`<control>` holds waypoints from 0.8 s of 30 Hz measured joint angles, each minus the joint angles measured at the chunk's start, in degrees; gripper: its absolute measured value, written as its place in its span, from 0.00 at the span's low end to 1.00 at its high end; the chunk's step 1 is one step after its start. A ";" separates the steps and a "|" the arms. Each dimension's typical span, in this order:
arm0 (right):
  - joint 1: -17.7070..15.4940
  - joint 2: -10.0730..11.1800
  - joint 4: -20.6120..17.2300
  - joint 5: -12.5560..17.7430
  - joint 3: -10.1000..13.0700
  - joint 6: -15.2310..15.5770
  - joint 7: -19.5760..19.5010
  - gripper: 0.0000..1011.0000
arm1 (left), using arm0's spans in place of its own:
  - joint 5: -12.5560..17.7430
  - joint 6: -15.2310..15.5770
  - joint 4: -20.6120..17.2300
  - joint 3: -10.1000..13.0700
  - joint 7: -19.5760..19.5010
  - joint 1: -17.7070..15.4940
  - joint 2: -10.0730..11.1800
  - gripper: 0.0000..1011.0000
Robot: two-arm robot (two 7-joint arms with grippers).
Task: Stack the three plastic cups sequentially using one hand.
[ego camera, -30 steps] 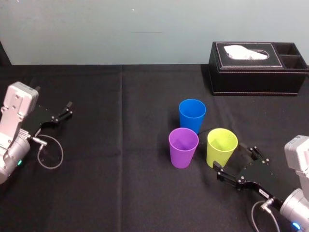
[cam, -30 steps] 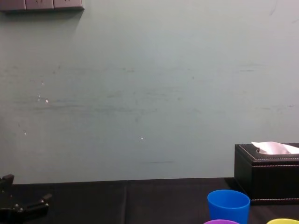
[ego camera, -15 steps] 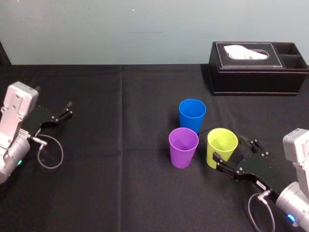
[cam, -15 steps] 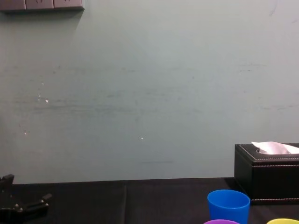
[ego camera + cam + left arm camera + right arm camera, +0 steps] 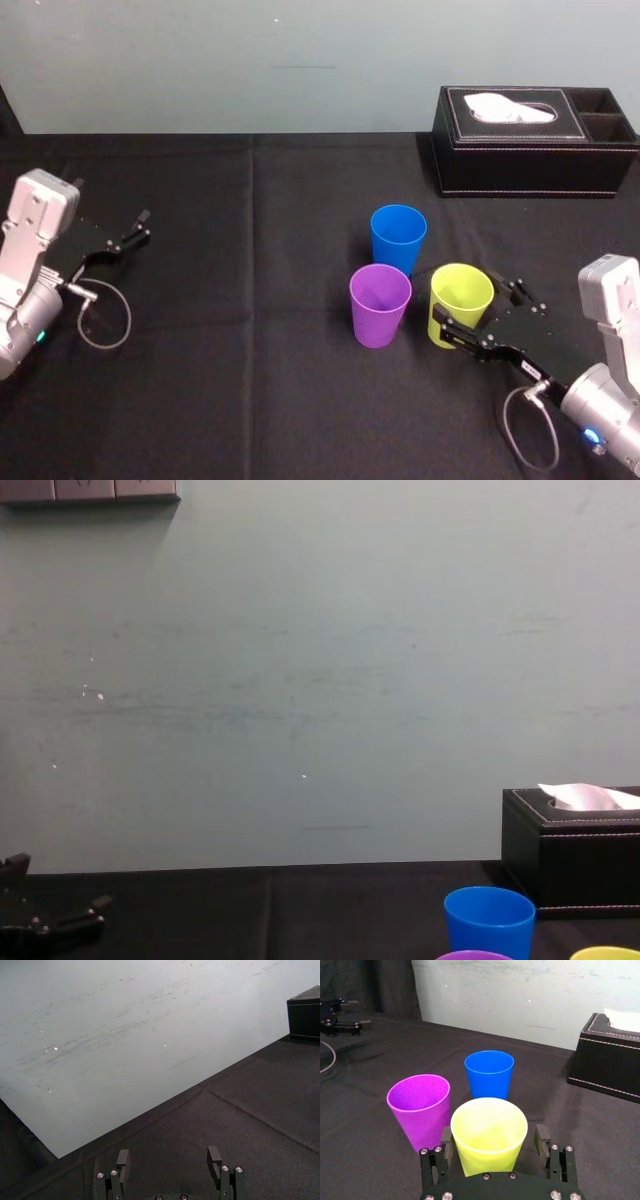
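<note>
Nothing stacked yet: my right hand (image 5: 492, 1142) sits open around the yellow-green cup (image 5: 458, 305), blue cup (image 5: 398, 238) and purple cup (image 5: 380, 305) standing separate on the counter (image 5: 250, 380).

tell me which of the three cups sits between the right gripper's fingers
The yellow-green cup: the right gripper has an open finger on each side of it; the purple cup and blue cup stand outside them.

Black tissue box (image 5: 535, 150) on a dark-draped table (image 5: 250, 330)
The stitched box sat at the far right of the black cloth, close to the pale green wall (image 5: 300, 680). A white tissue (image 5: 510, 108) poked from its top slot, and there were two open compartments (image 5: 602, 101) at its right end. A crease (image 5: 251, 230) ran front to back through the cloth.
</note>
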 joint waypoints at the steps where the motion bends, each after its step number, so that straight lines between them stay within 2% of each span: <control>1: 0.29 -0.38 0.42 0.05 0.18 -0.15 0.36 0.99 | 0.00 0.00 0.00 0.00 0.00 0.00 0.00 1.00; 24: 2.61 -3.99 2.61 -1.65 0.90 0.86 3.73 0.99 | 0.00 0.00 0.00 0.00 0.00 0.00 0.00 1.00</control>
